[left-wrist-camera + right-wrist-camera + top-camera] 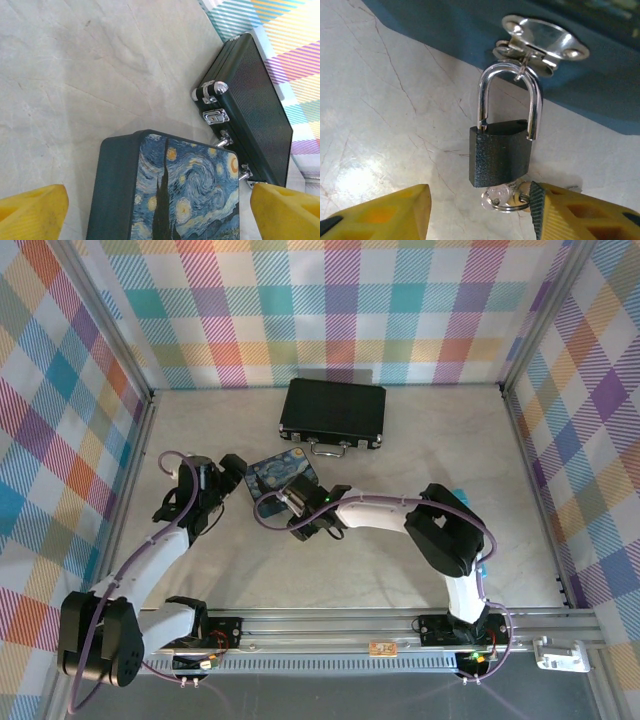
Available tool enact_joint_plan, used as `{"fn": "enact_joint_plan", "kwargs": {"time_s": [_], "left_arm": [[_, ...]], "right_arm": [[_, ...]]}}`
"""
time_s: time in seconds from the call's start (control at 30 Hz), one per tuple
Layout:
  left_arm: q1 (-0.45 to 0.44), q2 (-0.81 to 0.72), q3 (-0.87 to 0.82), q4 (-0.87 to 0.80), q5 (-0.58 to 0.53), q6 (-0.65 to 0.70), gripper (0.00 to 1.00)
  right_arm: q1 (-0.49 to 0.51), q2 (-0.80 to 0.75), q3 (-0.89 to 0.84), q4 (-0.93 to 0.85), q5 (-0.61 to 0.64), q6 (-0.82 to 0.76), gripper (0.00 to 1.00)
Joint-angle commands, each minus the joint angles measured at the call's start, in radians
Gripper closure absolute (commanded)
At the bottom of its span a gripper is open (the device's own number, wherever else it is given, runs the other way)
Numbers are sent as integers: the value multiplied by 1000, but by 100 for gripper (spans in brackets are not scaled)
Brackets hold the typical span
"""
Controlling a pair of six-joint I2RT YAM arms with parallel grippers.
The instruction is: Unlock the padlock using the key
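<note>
The small dark grey padlock [500, 155] hangs by its silvery shackle [510, 70] from a shiny hasp [540, 37] on the blue swirl-painted box [200, 195]. The shackle's notched left end sits at the top edge of the body. The pale silvery key [502, 196] sticks in the padlock's underside, with a wire ring through its head. My right gripper [480, 210] stands open around the key, and its right finger [580, 215] touches the ring. My left gripper [159, 210] is open, one yellow finger on each side of the box. Both grippers flank the box [283, 475] from above.
A black ribbed case [333, 412] with silver latches [215, 116] lies shut just behind the box. Checked walls enclose the beige floor [400, 440] on three sides. The right arm [440, 530] stretches leftward across the middle of the floor.
</note>
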Motion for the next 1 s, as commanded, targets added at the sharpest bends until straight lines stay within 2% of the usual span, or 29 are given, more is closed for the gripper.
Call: {"fn": "enact_joint_plan", "kwargs": {"time_s": [0.0, 0.17, 0.37, 0.53, 0.63, 0.8, 0.97], "left_arm": [[20, 22, -32, 62, 42, 22, 7], [35, 46, -33, 83, 67, 28, 7], [48, 54, -28, 89, 74, 38, 7], [53, 74, -27, 101, 80, 48, 7], [51, 100, -1, 89, 105, 86, 7], [54, 141, 22, 108, 111, 160, 8], [55, 225, 65, 113, 153, 219, 10]], "right_arm": [[5, 49, 46, 4, 4, -22, 51], [5, 76, 41, 34, 23, -23, 57], [3, 45, -1, 52, 50, -59, 79], [0, 17, -5, 45, -5, -106, 91], [-9, 18, 14, 26, -44, -185, 100], [-43, 26, 61, -17, -135, -278, 100], [-70, 13, 46, 17, -231, -454, 100]]}}
